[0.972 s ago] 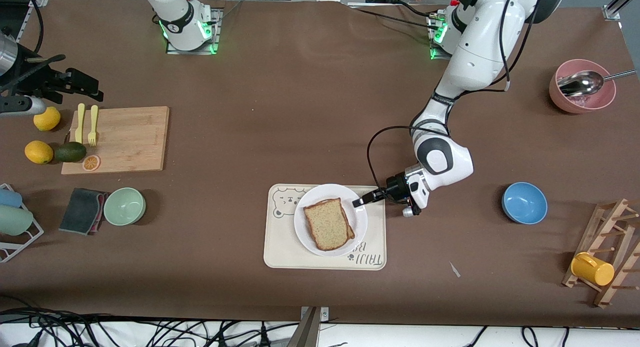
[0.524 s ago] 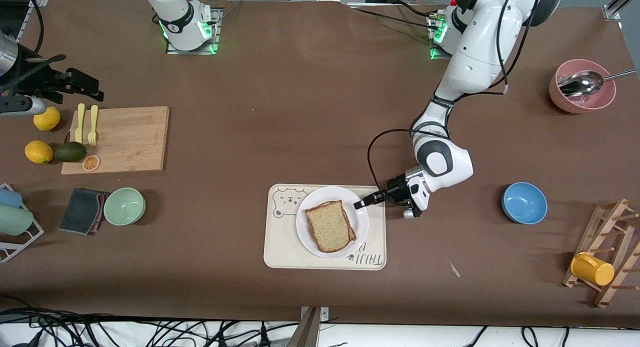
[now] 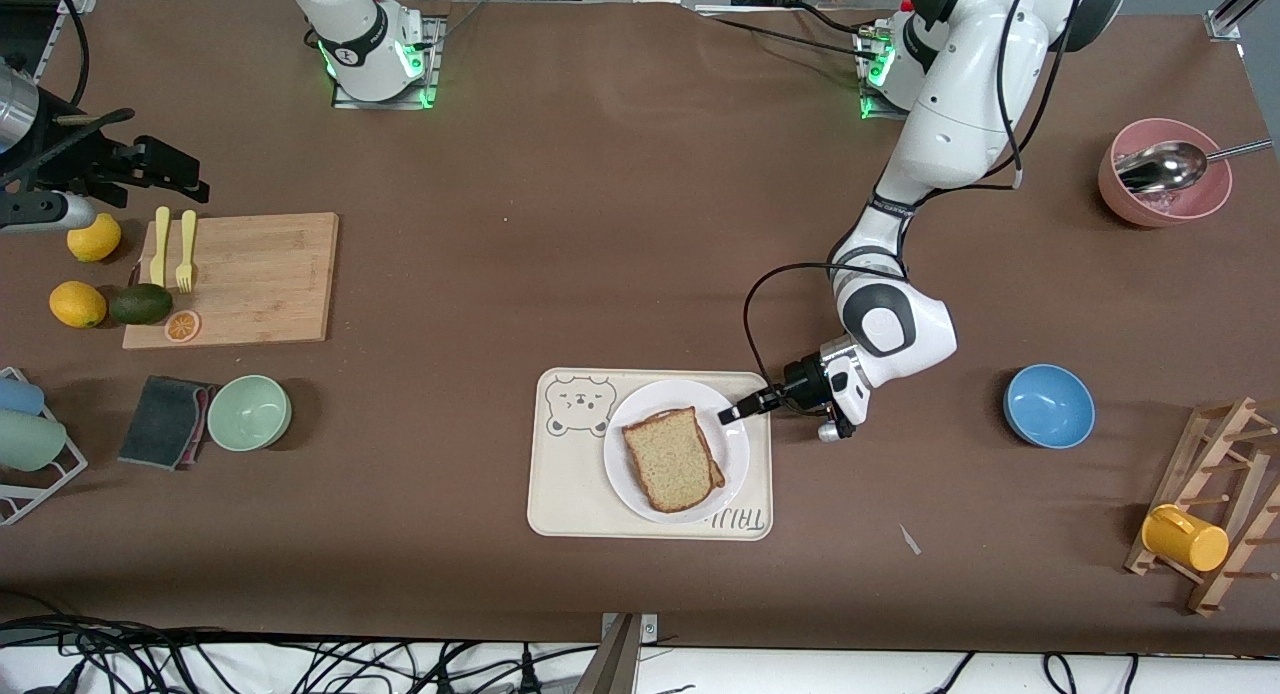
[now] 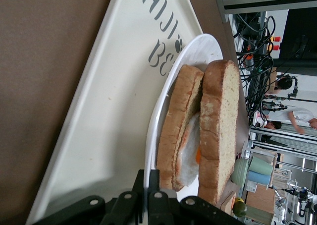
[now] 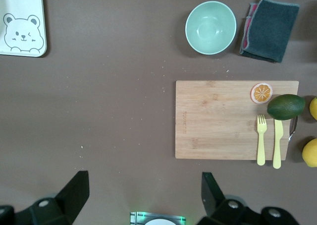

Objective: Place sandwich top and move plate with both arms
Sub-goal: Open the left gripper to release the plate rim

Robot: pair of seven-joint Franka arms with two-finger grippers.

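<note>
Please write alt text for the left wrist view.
The left pincer is shut on the rim of a white plate holding a sandwich with egg between two bread slices. The plate sits on a cream tray on the brown table.

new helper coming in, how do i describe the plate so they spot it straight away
Find the cream rectangular tray with a bear drawing in the middle of the brown table, at the edge nearer the front camera. On it sits the small round white plate, carrying a sandwich of speckled tan bread. Unlike the bowls elsewhere, it is flat, and the left gripper pinches its rim.
</note>
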